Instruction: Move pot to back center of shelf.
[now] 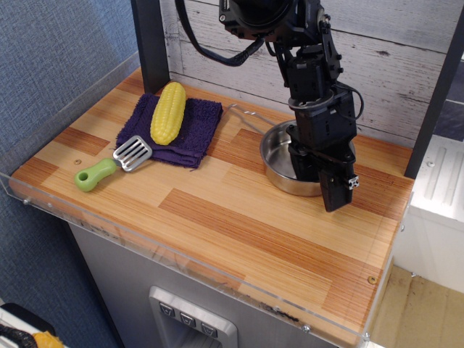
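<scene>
The black robot gripper [324,168] has let go of the right rim of the shallow shiny steel pot [284,157]. The pot is sitting near the back-right edge of the striped wood-plank shelf [239,217].
</scene>
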